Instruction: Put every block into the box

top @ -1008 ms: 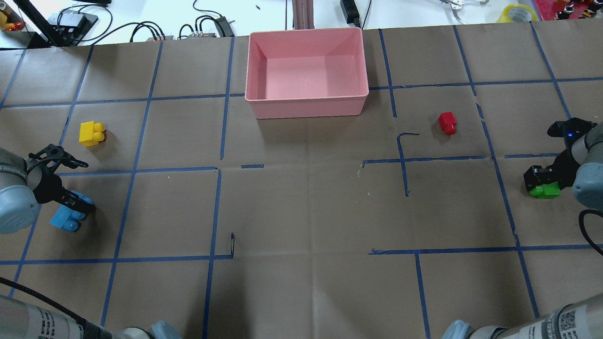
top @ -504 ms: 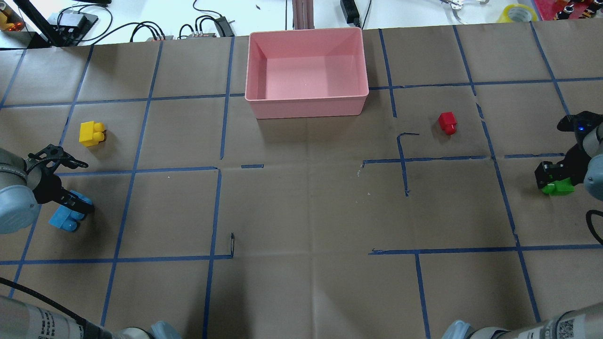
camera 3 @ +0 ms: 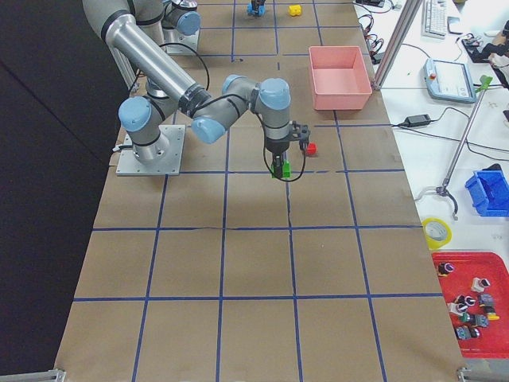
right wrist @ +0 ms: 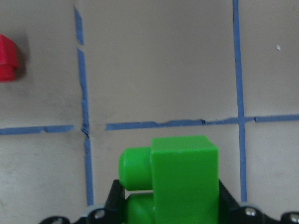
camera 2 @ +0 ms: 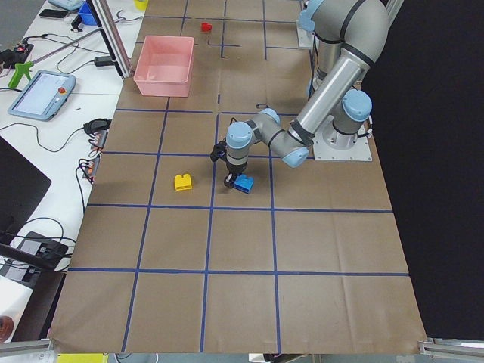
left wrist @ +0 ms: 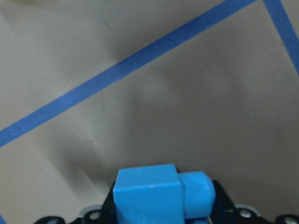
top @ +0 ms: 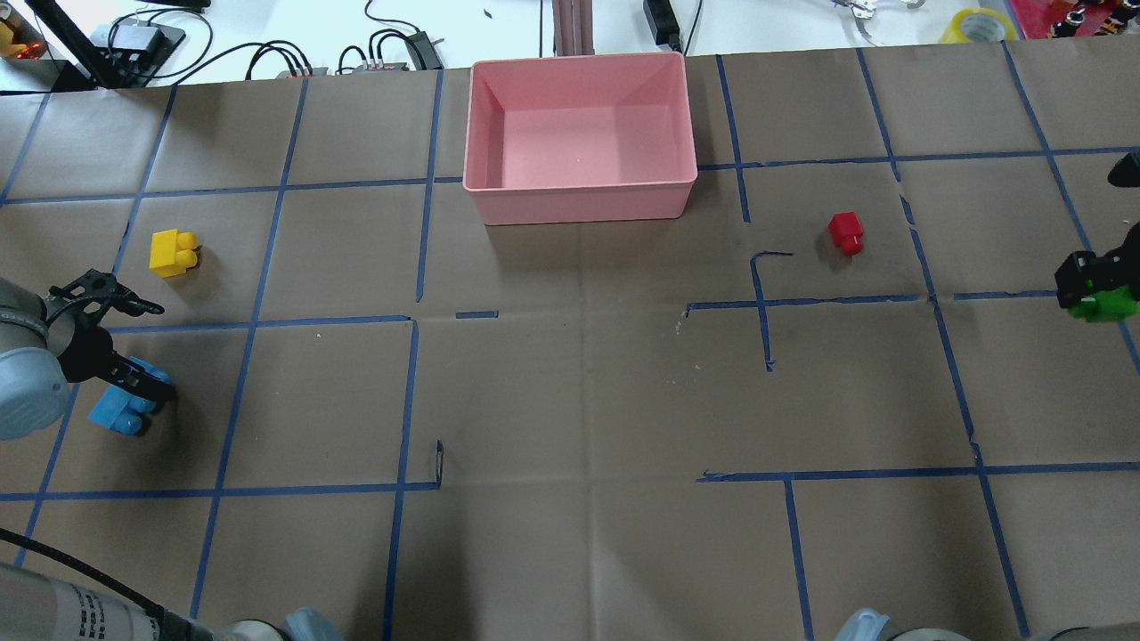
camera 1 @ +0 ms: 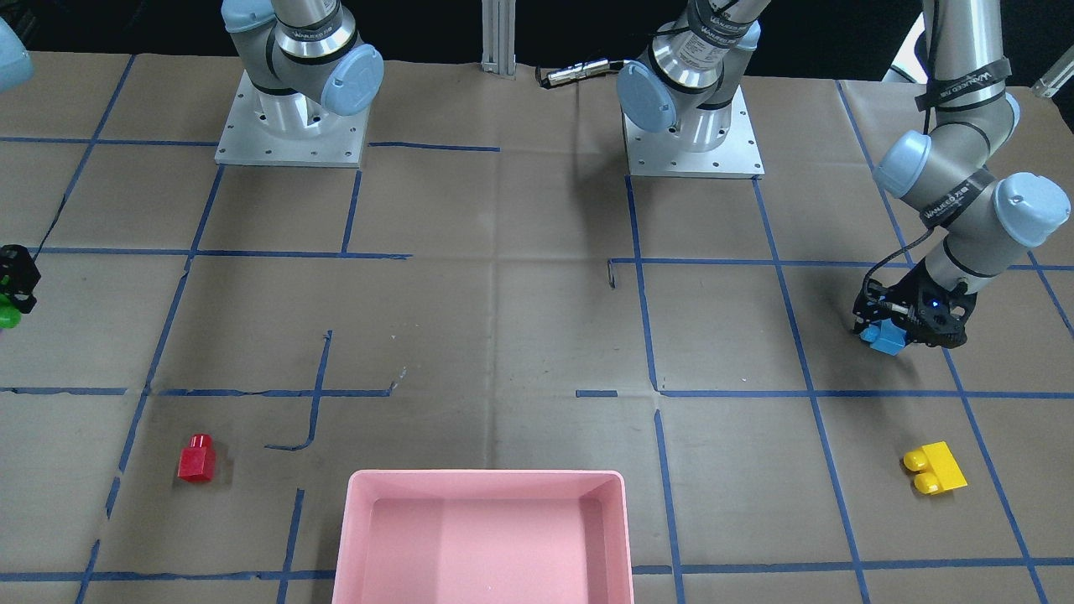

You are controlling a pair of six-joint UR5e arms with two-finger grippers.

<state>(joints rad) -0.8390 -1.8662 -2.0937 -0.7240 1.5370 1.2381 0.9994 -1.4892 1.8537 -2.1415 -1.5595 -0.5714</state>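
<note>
My left gripper (top: 134, 385) is shut on the light-blue block (top: 111, 411), held low over the table at the left edge; the block fills the bottom of the left wrist view (left wrist: 154, 196). My right gripper (top: 1088, 283) is shut on the green block (top: 1103, 308), lifted at the far right edge; the block also shows in the right wrist view (right wrist: 184, 175). The yellow block (top: 173, 252) lies on the table beyond my left gripper. The red block (top: 845, 231) lies right of the pink box (top: 579, 185), which stands empty at the far middle.
The table is covered in brown paper with a grid of blue tape lines (top: 410, 401). Cables and equipment (top: 383, 49) lie beyond the far edge behind the box. The arm bases (camera 1: 289, 126) stand at the near side.
My right gripper has carried the green block to the right and farther from the robot, toward the view's edge. My left gripper with the light-blue block has shifted only slightly.
</note>
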